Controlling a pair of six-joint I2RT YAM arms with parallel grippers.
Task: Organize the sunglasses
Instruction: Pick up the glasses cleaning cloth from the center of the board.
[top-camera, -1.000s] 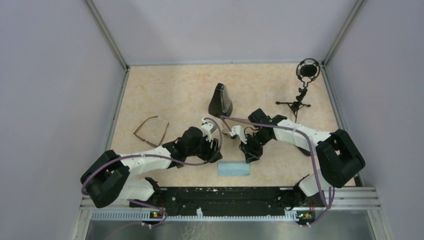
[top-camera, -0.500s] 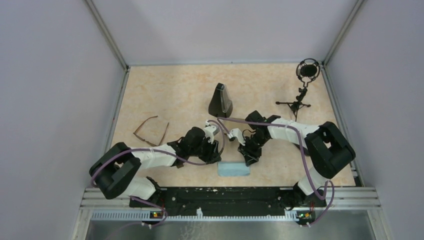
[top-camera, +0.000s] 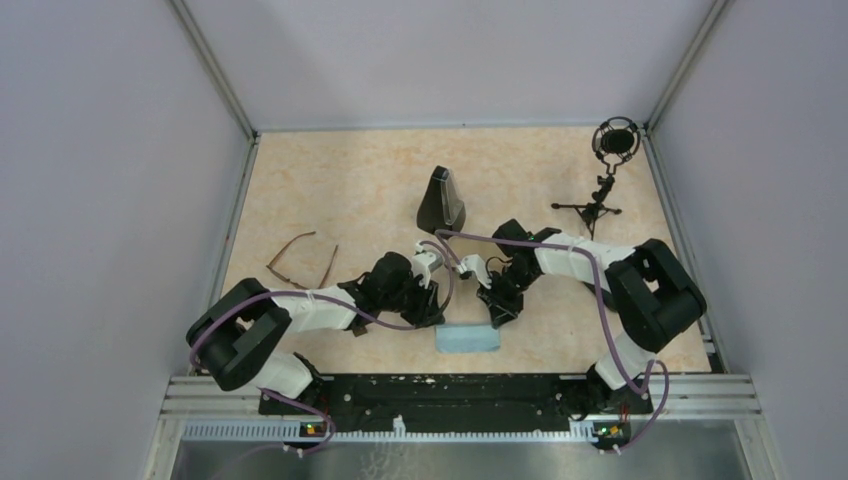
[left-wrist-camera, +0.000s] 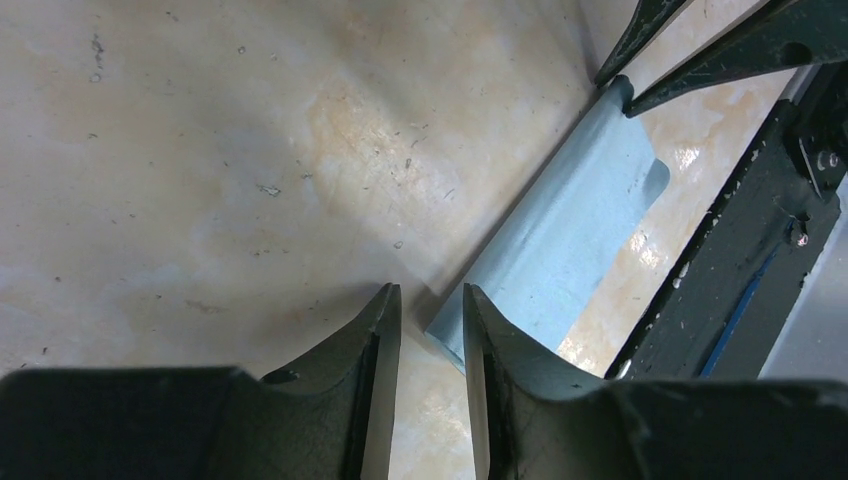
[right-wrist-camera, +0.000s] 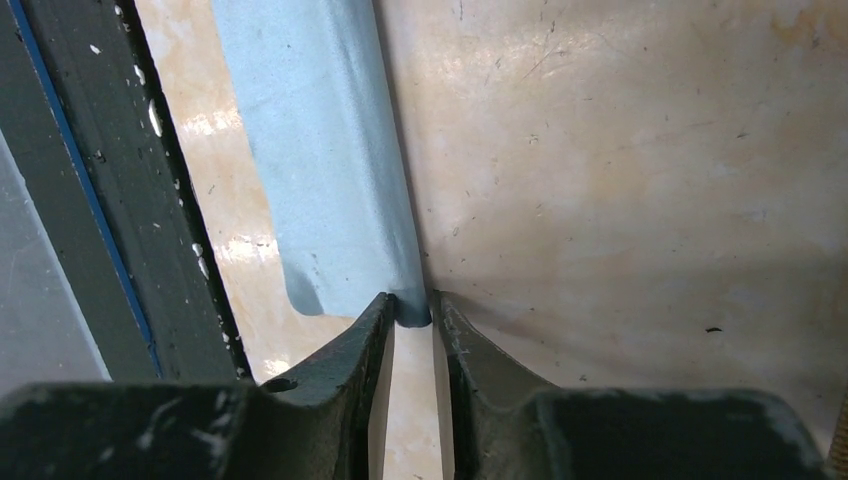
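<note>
- Only the top view shows the brown sunglasses (top-camera: 294, 279), lying well left of the left gripper (left-wrist-camera: 432, 305).
- The right wrist view shows the right gripper (right-wrist-camera: 410, 318) still part open around a corner of the blue cloth (right-wrist-camera: 310, 150).
- The left fingers are narrow at another corner of it; I cannot tell if they hold it.

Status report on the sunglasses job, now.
Left gripper open astride blue cloth corner; right gripper still part open around its other end. Brown sunglasses lie untouched, far left. Black triangular case beyond both grippers, apart.
</note>
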